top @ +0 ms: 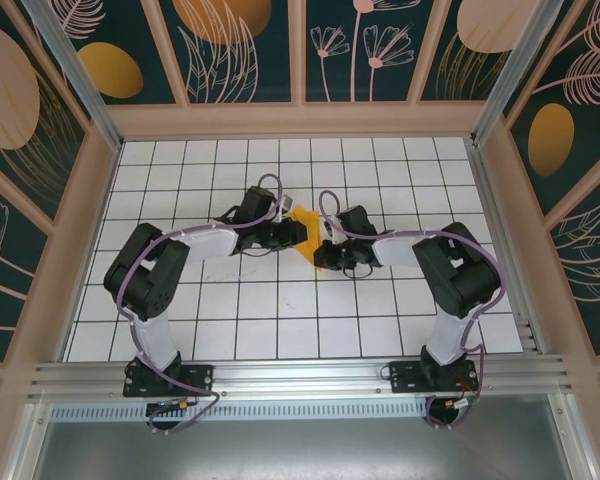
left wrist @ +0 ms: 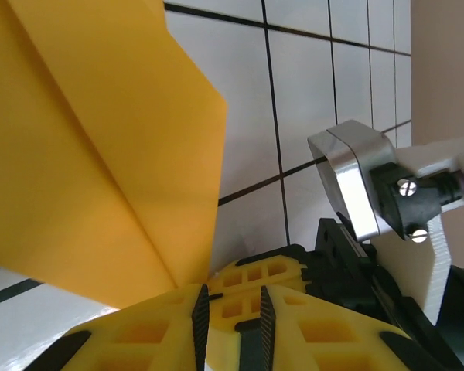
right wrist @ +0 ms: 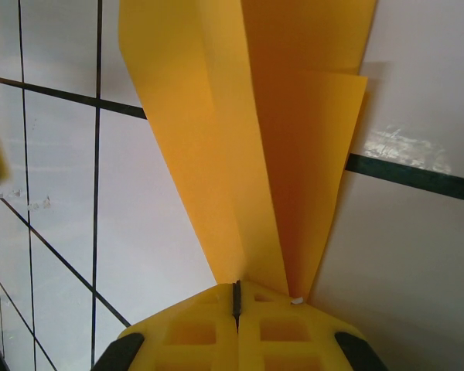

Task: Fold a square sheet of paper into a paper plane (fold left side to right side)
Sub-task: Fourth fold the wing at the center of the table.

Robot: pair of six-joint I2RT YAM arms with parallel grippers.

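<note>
Two grippers meet at the middle of the table [top: 280, 310], with the folded orange paper [top: 305, 232] between them. The right gripper [right wrist: 236, 290] is pressed together on the paper's narrow end, and the layers fan away from it to straight far edges. The left gripper [left wrist: 232, 297] has its jaws slightly spread, the paper's creased corner reaching their tips. White tiles stretch on every side, the frame's front rail close to both arms' bases
</note>
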